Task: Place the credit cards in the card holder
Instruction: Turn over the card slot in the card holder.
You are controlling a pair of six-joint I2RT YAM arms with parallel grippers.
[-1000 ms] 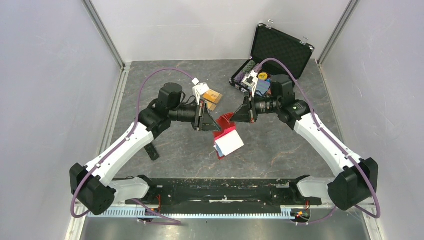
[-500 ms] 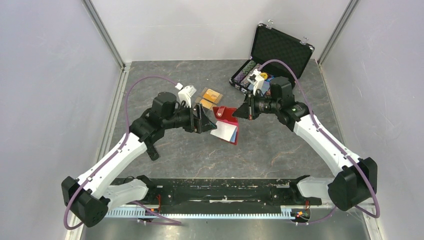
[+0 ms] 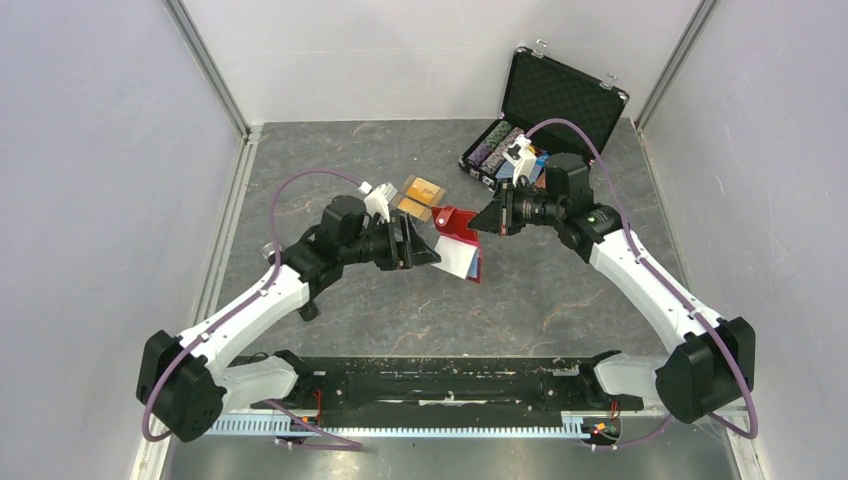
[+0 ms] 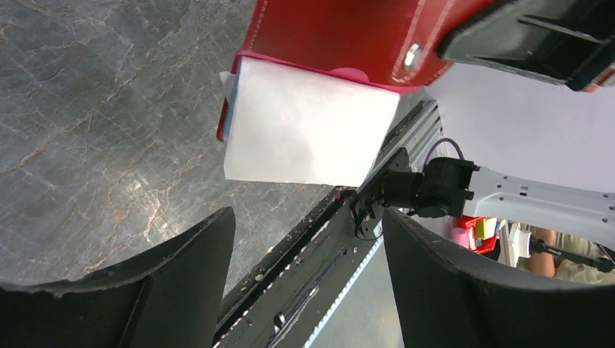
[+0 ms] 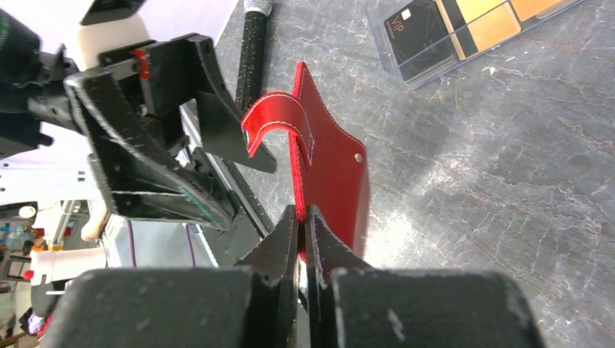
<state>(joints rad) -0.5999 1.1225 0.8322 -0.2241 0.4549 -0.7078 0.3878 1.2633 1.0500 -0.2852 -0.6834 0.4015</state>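
Holding the card holder (image 5: pixel 330 174) up for loading looks like the step in hand. Nearest us, the left claw (image 4: pixel 306 217) stands spread and empty just short of the pale flap (image 4: pixel 304 123) hanging from it, arm stretched low toward centre, while the right claw (image 5: pixel 303 210) is pressed together on the holder's red edge, reaching in from the right. Next, I'd say, the left must take hold of the pale flap, not yet the credit cards (image 5: pixel 484 27), which lie in their clear tray (image 5: pixel 417 78) on the worktop (image 3: pixel 560 290) just beyond, and that calls for a thin, flat pinch.

Pale walls (image 3: pixel 100 150) surround a grey marbled table (image 3: pixel 560 300).
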